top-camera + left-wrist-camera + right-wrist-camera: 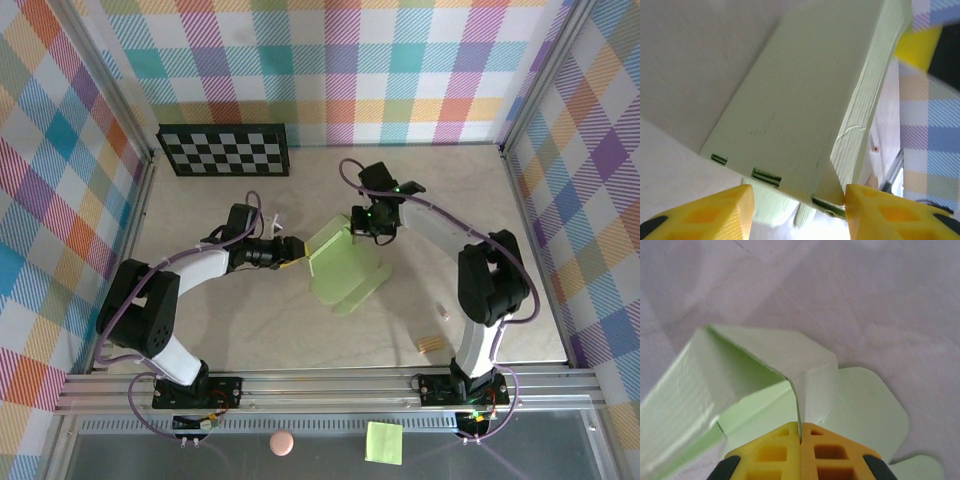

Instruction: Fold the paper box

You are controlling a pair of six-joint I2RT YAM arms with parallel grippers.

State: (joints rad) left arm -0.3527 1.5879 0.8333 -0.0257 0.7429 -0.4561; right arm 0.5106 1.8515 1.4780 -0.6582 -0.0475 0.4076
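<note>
The paper box (345, 270) has one raised panel pinched by the right gripper (800, 432), whose yellow fingers press together on the card's edge. The left gripper (799, 202) has its fingers spread apart, with a lower corner of the box between them and one finger just beside that corner. From above, the half-folded box sits near the middle of the table (250, 330), with the left gripper at its 9 o'clock and the right gripper at its 1 o'clock. A checkerboard (224, 150) lies at the table's 11 o'clock.
</note>
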